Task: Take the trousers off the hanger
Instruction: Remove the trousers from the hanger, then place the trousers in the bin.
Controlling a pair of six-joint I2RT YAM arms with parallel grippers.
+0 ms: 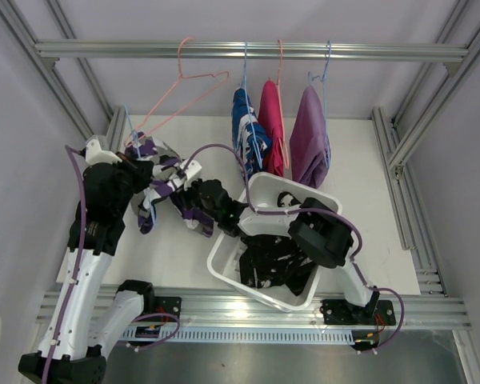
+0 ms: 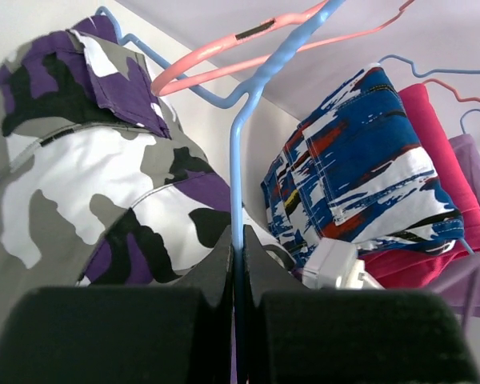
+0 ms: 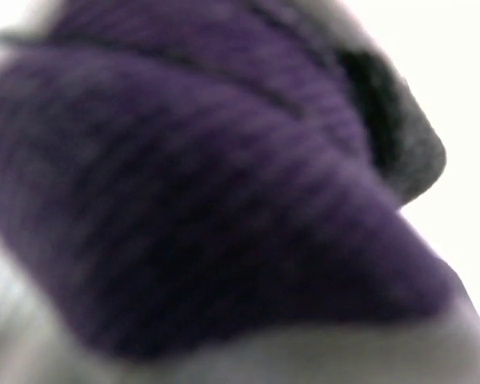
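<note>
A white bin (image 1: 222, 266) stands at the near edge of the tabletop (image 1: 368, 200), partly under the right arm. In it lies one pair of trousers, the black pair with white flecks (image 1: 272, 268). The other four are outside it.

Three pairs hang side by side from the rail (image 1: 248, 50): blue-white patterned (image 1: 246, 128), bright pink (image 1: 272, 128) and lilac (image 1: 308, 148). An empty pink hanger (image 1: 194, 80) hangs tilted to their left.

The purple-white camouflage trousers (image 1: 148, 210) are off the rail, bunched between the two arms over the left of the tabletop.

Only the left wrist view shows the left gripper (image 2: 238, 252) closely: its jaws are pressed together on the wire of a blue hanger (image 2: 240, 160), with the camouflage cloth draped just left of the wire.

The top view puts the right gripper (image 1: 190, 212) against the camouflage cloth. The right wrist view is filled with blurred purple fabric pressed close to the lens, but those jaws are nearly closed and most likely hold the cloth
</note>
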